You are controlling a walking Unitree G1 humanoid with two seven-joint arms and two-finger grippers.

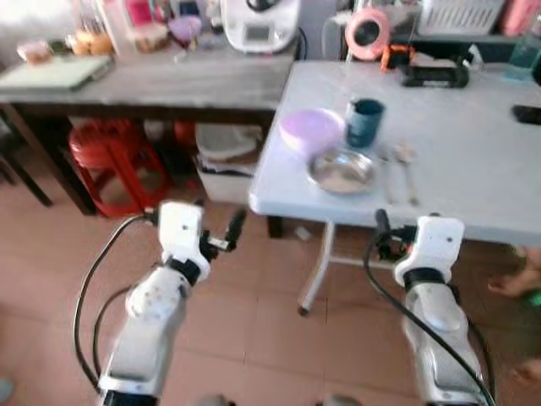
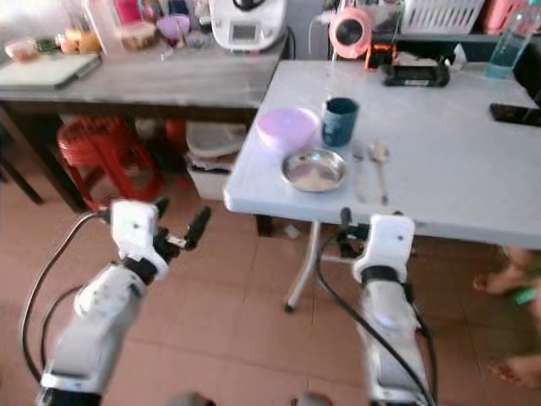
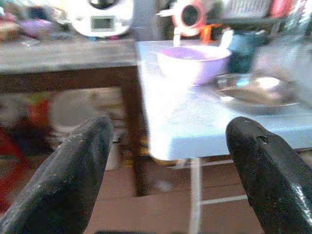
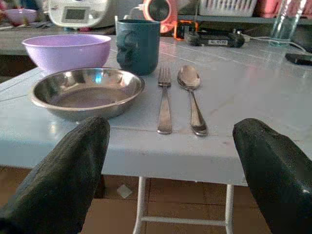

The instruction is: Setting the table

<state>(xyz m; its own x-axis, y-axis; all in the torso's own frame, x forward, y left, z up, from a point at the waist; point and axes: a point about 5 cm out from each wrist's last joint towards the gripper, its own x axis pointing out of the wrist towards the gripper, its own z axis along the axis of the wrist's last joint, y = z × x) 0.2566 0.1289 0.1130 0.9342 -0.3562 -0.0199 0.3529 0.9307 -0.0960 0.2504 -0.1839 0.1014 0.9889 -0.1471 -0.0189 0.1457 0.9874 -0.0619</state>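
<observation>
We stand in front of the pale blue bench (image 1: 473, 161), looking down at its near corner. On it a place is laid: a steel dish (image 4: 87, 91) sits closest to the edge, with a lilac bowl (image 4: 67, 50) just behind it on one side and a dark teal mug (image 4: 138, 46) just behind it on the other, bowl and mug near each other. Beside the dish lie a fork (image 4: 165, 102) and a spoon (image 4: 192, 97), side by side and parallel, handles toward us, the fork between dish and spoon.

Our left hand (image 3: 168, 165) hovers over the tiled floor (image 1: 254, 330), off the bench's corner and a little above its top; its two black fingers (image 3: 68, 170) are spread wide and grasp nothing. Our right hand (image 4: 170, 165) is held in front of the bench edge, level with the dish and cutlery, its fingers (image 4: 63, 170) likewise released and empty.

Farther back on the bench we see a black device (image 1: 435, 76), a pink round object (image 1: 368, 32) and a dark flat thing (image 1: 526, 114) at the far side. To our left runs a grey wooden counter (image 1: 169, 80) with a white kitchen appliance (image 1: 260, 24), jars and a cutting board (image 1: 51, 74); red stools (image 1: 106, 165) sit under it. A person's bare feet (image 1: 517, 283) show by the bench on our right.
</observation>
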